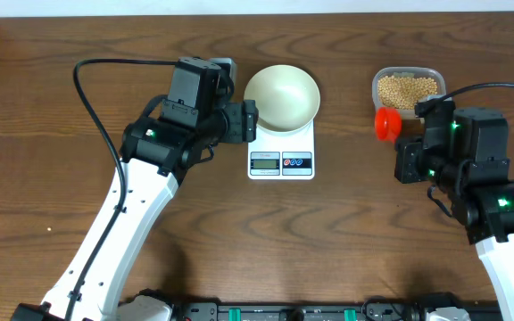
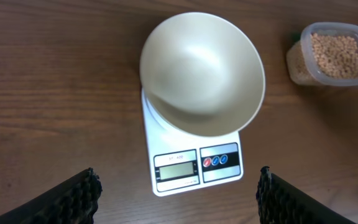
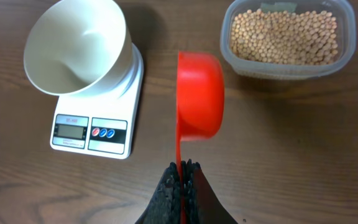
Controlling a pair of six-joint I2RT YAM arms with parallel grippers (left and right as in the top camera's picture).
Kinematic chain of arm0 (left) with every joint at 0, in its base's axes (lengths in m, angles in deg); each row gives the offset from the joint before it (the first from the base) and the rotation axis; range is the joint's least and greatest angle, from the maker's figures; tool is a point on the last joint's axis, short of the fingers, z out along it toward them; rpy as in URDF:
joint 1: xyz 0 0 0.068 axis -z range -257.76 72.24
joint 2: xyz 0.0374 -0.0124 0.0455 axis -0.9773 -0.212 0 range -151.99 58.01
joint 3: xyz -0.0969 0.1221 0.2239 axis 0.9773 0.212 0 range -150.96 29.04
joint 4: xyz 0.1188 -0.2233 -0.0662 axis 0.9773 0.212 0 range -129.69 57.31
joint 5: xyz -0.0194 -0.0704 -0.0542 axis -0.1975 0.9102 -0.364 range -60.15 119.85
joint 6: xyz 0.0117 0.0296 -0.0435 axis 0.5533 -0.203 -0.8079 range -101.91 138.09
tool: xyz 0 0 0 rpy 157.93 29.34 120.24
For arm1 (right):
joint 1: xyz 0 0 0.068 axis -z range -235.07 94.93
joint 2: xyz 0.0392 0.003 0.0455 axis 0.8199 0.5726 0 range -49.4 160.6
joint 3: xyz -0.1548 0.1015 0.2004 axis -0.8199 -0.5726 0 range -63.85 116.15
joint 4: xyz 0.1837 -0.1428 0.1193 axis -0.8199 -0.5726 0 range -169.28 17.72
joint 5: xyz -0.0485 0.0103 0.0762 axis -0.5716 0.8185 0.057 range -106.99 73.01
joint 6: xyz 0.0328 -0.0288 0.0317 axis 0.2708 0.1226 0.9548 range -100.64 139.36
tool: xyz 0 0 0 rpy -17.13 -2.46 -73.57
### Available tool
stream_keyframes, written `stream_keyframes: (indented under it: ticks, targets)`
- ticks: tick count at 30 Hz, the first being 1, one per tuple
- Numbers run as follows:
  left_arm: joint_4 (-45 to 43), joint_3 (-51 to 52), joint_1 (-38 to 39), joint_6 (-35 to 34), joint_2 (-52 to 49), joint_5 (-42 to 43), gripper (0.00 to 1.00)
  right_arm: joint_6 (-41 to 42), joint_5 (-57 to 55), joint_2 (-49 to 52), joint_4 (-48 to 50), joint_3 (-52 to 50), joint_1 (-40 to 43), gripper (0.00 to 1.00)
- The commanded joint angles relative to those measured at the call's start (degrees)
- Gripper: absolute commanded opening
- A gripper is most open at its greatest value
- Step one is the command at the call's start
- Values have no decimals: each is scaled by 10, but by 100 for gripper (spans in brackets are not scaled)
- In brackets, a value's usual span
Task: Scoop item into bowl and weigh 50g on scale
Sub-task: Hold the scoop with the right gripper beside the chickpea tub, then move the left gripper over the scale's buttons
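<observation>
Holding the scoop [image 1: 385,123], bowl [image 1: 281,96] empty
My right gripper [image 3: 182,171] clamps the scoop at 7 o'clock of the beans [image 1: 407,87]; my left gripper [image 2: 178,188] gapes empty, 8 o'clock of the bowl on the scale [image 1: 281,163].

My scale [image 3: 132,93] is white, its display [image 3: 69,130] grey, its buttons [image 3: 104,132] red and blue. On it sits a plain cream-white bowl [image 3: 73,50]. Right of the scale are tan-yellow beans [image 3: 284,36] in a clear tub [image 3: 349,43] and my bright red scoop [image 3: 201,93]. The table [image 3: 291,155] is dark brown wood grain.
</observation>
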Motion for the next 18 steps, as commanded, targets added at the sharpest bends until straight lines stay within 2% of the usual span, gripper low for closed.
stream_keyframes:
  ticks: [1, 11, 18]
  targets:
    - [-2, -10, 2, 21, -1, 20, 82, 3, -12, -2, 6, 9, 7, 1]
    - [3, -10, 57, 35, -2, 30, 82, 2, -8, 2, 16, 9, 60, 1]
    - [54, -6, 92, 33, -7, 30, 75, 3, -8, 13, 17, 9, 93, 1]
